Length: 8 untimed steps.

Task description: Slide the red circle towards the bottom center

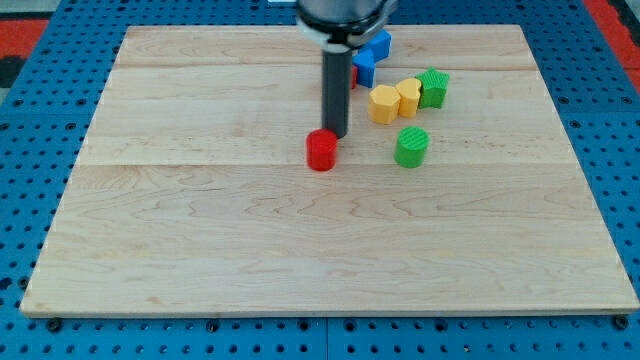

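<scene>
My rod stands upright, my tip (336,135) touching the smooth red circle's (321,151) top-right edge on the pale wooden board (200,250); I have no jaws.

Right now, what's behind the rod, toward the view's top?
Behind the rod, two blue blocks show partly, with a red sliver beside them; the rest is covered. My tip touches the red circle.

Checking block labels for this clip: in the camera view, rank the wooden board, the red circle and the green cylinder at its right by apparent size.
1. wooden board, by far the largest.
2-3. red circle and green cylinder: they look about alike, so I won't rank them.
My tip sits just behind the red circle.
</scene>
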{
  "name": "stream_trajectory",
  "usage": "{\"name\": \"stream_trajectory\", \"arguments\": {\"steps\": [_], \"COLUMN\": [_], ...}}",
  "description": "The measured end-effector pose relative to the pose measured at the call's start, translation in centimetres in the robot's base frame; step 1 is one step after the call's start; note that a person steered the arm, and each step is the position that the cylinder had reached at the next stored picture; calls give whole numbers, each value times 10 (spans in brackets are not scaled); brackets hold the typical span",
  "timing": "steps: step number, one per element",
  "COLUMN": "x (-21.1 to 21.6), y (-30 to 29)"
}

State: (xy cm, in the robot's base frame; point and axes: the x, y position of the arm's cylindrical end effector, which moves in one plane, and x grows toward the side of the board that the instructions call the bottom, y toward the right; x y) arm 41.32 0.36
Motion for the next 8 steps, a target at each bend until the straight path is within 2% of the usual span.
{"name": "stream_trajectory", "arguments": {"steps": [1, 2, 3, 4, 5, 6, 7, 8], "x": [60, 77, 25, 44, 79, 60, 49, 80], "y": [10, 6, 17, -53, -25, -26, 12, 0]}}
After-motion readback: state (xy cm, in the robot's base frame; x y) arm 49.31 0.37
